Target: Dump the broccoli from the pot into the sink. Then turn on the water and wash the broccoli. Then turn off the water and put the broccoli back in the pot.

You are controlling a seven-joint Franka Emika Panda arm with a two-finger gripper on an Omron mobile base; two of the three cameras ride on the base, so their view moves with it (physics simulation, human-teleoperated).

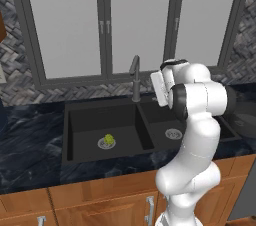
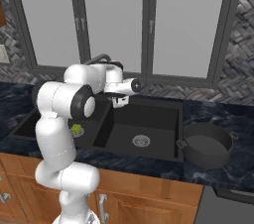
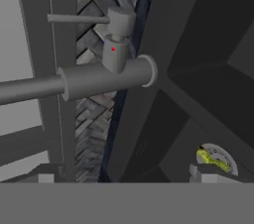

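The broccoli [image 1: 108, 140] is a small yellow-green lump lying on the silver drain of the left basin of the black sink [image 1: 80, 120]. It also peeks out beside my arm as the broccoli [image 2: 77, 129] and sits low right in the hand view as the broccoli [image 3: 211, 158]. The dark grey pot [image 2: 206, 143] stands upright on the counter right of the sink [image 2: 168, 114]. My gripper [image 2: 118, 101] hovers above the divider between the basins, open and holding nothing. In the rolled hand view the gripper [image 3: 126, 176] faces the grey faucet [image 3: 106, 77] close up, its lever [image 3: 79, 18] alongside.
The gooseneck faucet [image 1: 135, 77] rises behind the sink in front of the window [image 1: 135, 20]. Dark marble counter [image 1: 30, 140] runs on both sides. Wooden cabinet fronts [image 1: 100, 200] lie below. The right basin's drain [image 2: 141, 140] is bare.
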